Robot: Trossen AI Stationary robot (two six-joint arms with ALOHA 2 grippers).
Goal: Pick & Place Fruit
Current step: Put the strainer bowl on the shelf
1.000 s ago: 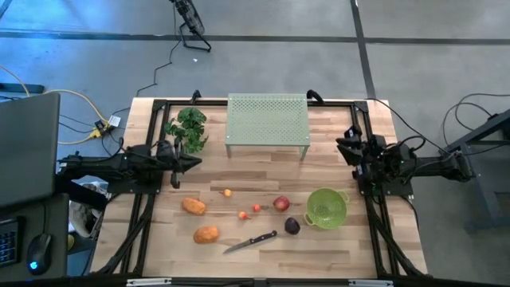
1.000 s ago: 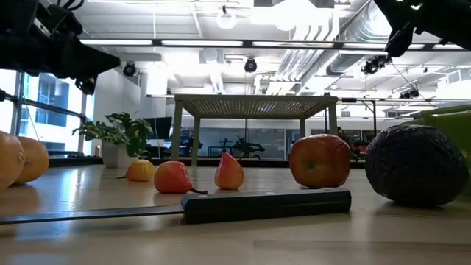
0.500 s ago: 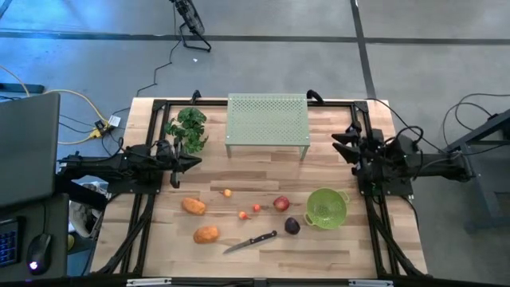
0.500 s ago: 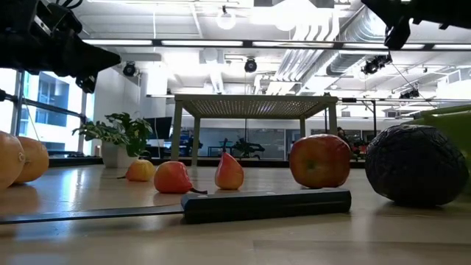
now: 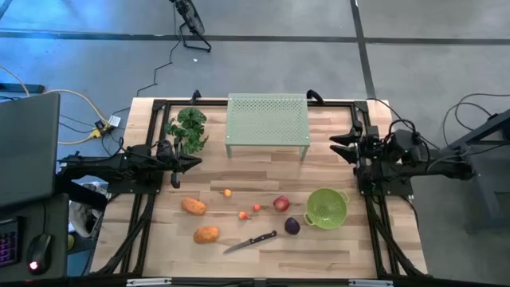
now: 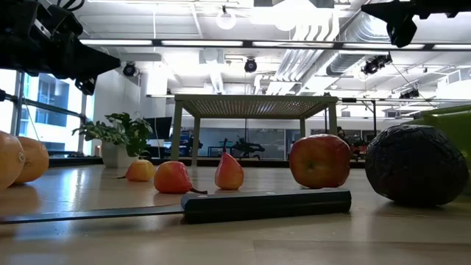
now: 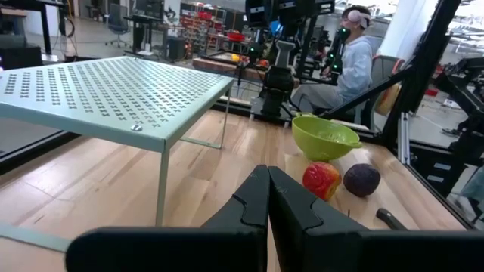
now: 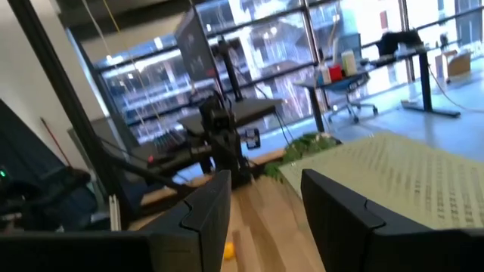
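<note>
Over the last second one thing has changed: the right gripper [image 5: 338, 146] has been swung away from the table's right edge toward the green mesh stand [image 5: 268, 119], and its jaws have been parted — a clear gap is seen between its fingers [image 8: 198, 215] in the right wrist view, with nothing held in it. It is now carried high, level with the stand's right legs and just beside them. The left gripper [image 5: 191, 162] has not been moved; it is kept pressed shut and empty, near the stand's left front corner, beside the leafy bunch [image 5: 188, 127].

No fruit has been shifted. In front of the stand, all of it is laid loose on the wood: the two orange ovals [image 5: 194, 206] toward the left, the tiny orange one [image 5: 228, 192] nearest the stand, the tiny red ones [image 5: 244, 214] further forward, then the red round one [image 5: 280, 203] and the dark purple one [image 5: 292, 226] on the right. The green colander [image 5: 326, 206] is set just right of these last two, and the knife [image 5: 250, 241] is laid furthest from the stand.

The move is judged to be the opening of a first pick — nothing has yet been placed, and the red or purple fruit would be the nearest candidates for the right arm.
</note>
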